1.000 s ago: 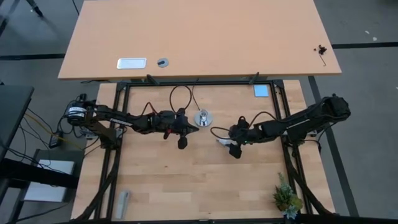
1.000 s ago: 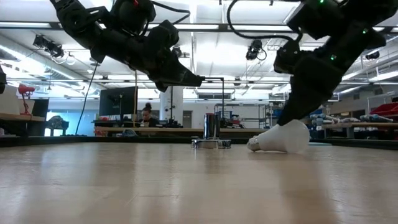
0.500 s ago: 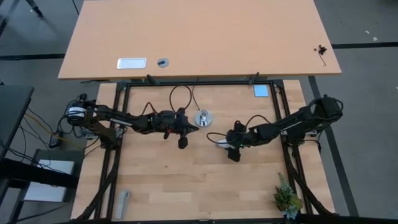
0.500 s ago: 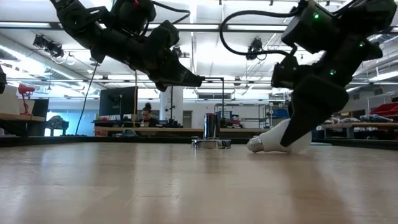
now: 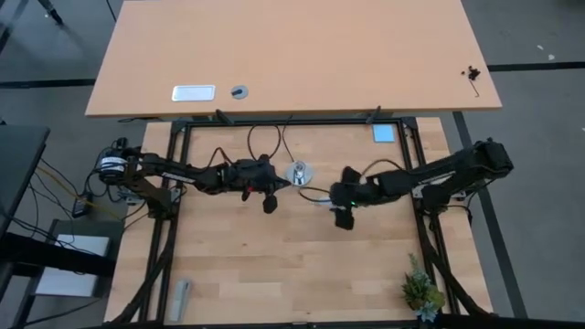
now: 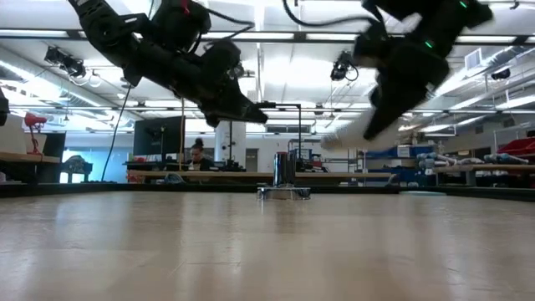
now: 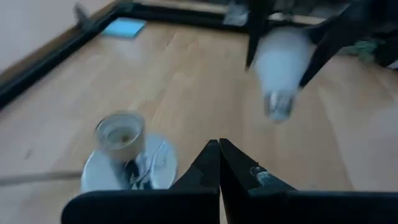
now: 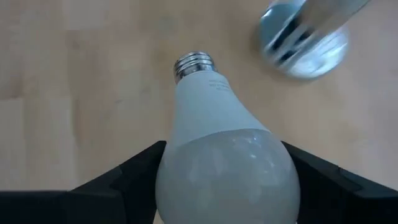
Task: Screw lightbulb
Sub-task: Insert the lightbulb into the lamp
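Lifted off the table since the earlier frame: lightbulb is clamped at its globe by right gripper, held in the air right of socket base. Left gripper is pressed together, hovering near-left of socket.

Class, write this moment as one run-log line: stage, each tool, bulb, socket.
stage: carrying bulb | right tool: shut on lightbulb, above table | left tool: shut, hovering beside socket | socket: empty
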Action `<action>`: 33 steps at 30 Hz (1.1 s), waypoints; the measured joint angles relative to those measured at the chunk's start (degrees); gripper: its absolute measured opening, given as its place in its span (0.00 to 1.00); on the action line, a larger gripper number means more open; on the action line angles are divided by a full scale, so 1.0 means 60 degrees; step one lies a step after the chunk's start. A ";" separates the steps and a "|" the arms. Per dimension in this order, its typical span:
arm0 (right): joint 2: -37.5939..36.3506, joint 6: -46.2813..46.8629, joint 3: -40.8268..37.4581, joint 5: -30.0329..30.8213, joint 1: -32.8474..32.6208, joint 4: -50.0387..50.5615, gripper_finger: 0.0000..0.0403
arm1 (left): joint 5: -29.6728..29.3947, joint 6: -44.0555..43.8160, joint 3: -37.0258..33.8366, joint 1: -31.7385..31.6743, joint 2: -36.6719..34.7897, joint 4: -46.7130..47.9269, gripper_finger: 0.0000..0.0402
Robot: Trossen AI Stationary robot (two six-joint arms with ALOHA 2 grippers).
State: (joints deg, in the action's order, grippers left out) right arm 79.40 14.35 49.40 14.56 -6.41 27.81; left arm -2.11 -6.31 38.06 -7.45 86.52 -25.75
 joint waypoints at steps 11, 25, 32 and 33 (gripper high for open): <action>0.1149 -0.3762 0.4250 0.0853 0.1418 0.2754 0.72 | -0.0277 -0.0183 0.0001 -0.1415 0.0317 0.0606 0.00; 0.2904 -0.4868 0.5091 0.0854 0.2227 0.4126 0.73 | 0.1390 0.0478 -0.0007 -0.1408 0.1044 -0.0860 0.03; 0.2691 -0.4849 0.5098 0.0843 0.1833 0.4136 0.73 | 0.3277 0.0237 0.0035 -0.0948 0.1002 -0.1598 0.13; 0.2664 -0.4846 0.5098 0.0843 0.1755 0.4095 0.73 | 0.3271 0.0230 0.0093 -0.0878 0.1002 -0.1609 0.15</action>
State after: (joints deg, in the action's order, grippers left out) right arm 95.39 -14.73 79.99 19.62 4.12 52.38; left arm 17.52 -4.93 38.62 -12.72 92.53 -35.40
